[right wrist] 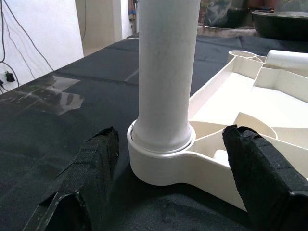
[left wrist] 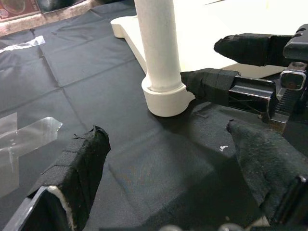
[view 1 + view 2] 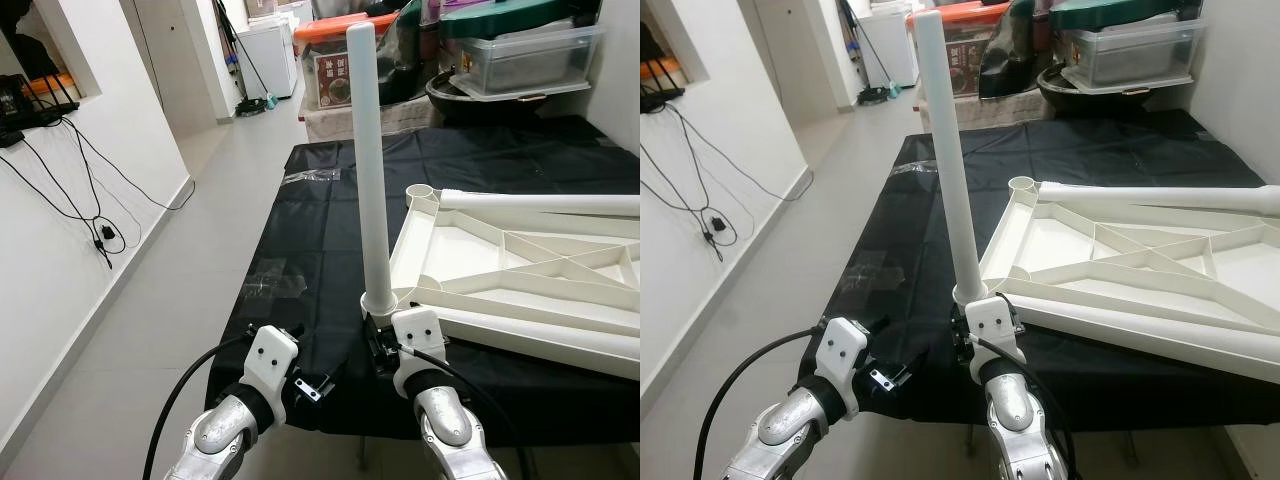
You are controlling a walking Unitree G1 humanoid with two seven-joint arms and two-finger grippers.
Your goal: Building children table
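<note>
A white table top (image 3: 520,270) lies upside down on the black-clothed table (image 3: 320,230). One white leg (image 3: 368,150) stands upright in its near corner socket (image 1: 161,161). A second leg (image 3: 540,202) lies across the top's far side. My right gripper (image 1: 172,144) is open, with one finger on each side of that socket. From the left wrist view, one of its fingers (image 2: 209,82) sits right beside the socket. My left gripper (image 2: 166,137) is open, low over the cloth near the table's front edge, left of the standing leg and holding nothing.
Patches of clear tape (image 3: 272,280) stick to the cloth left of the leg. Plastic bins and boxes (image 3: 520,55) crowd the far end. A white wall with hanging cables (image 3: 70,190) runs along the left, with bare floor (image 3: 180,290) beside the table.
</note>
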